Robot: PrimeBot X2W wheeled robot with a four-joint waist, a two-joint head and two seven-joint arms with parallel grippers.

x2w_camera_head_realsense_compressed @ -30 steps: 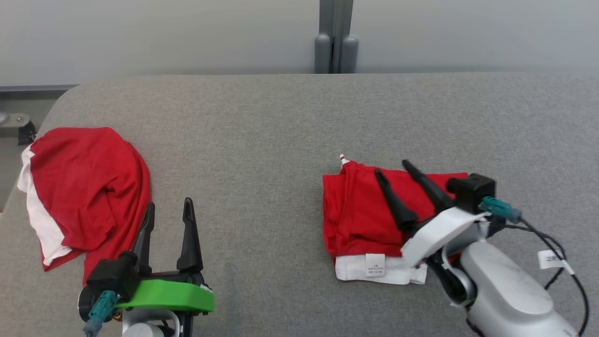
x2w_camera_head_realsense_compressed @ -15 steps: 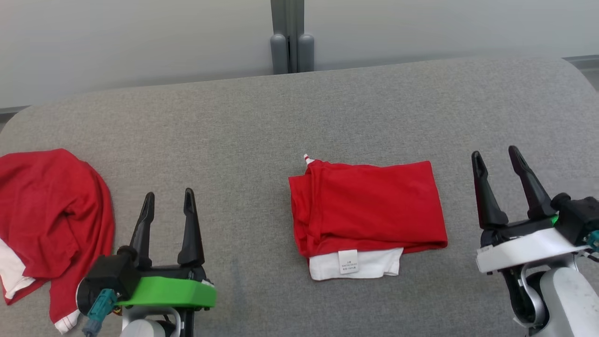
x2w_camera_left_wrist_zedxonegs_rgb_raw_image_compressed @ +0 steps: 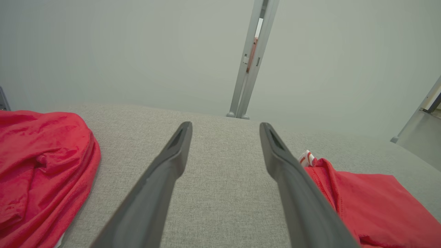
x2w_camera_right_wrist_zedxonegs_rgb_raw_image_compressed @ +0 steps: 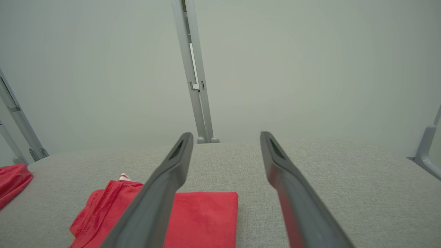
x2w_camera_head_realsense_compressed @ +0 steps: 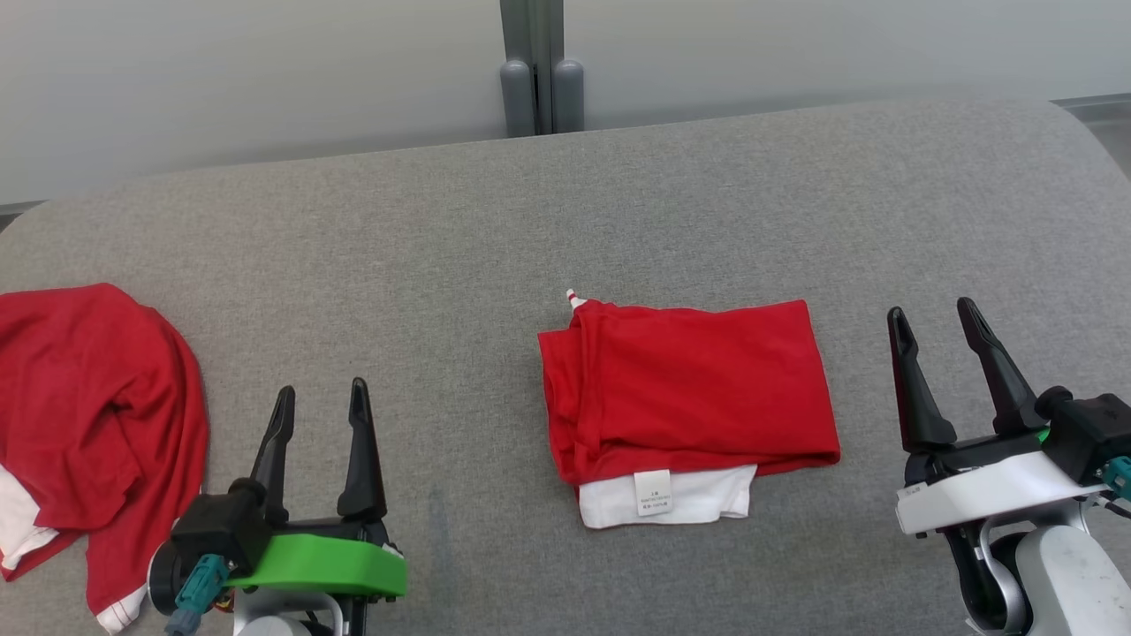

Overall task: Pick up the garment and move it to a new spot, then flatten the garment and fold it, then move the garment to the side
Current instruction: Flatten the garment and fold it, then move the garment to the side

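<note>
Nearest the robot, the left gripper (x2w_camera_head_realsense_compressed: 321,386) with its green mount hovers low over the grey fabric-covered desk (x2w_camera_head_realsense_compressed: 459,265), its two dark fingers spread wide and holding nothing. The right gripper (x2w_camera_head_realsense_compressed: 929,307) hangs on the other side, on a white mount, jaws just as wide and likewise empty. Both point away from the robot, toward the far edge.

Between the two grippers, closer to the right one but clear of its fingers, lies the folded garment (x2w_camera_head_realsense_compressed: 689,389) – a red rectangle, fairly flat. A white layer (x2w_camera_head_realsense_compressed: 707,499) sticks out from under its near edge, and a small white label (x2w_camera_head_realsense_compressed: 653,492) sits on that layer. At its far corner on the left-gripper side, a small red-and-white tip pokes out. In the right wrist view the red fabric lies to the inner side of the fingers, partly behind the left finger of that view; in the left wrist view it sits beyond the right finger of that view.

Outward of the left gripper, just beside its mount, a second crumpled garment (x2w_camera_head_realsense_compressed: 88,397) lies in a heap – red with white trim, running off the view's edge.

Beyond the fingertips the desk is bare grey cloth up to its rounded far edge. Behind that stands a grey post (x2w_camera_head_realsense_compressed: 531,71) against a pale wall (x2w_camera_head_realsense_compressed: 265,79).
</note>
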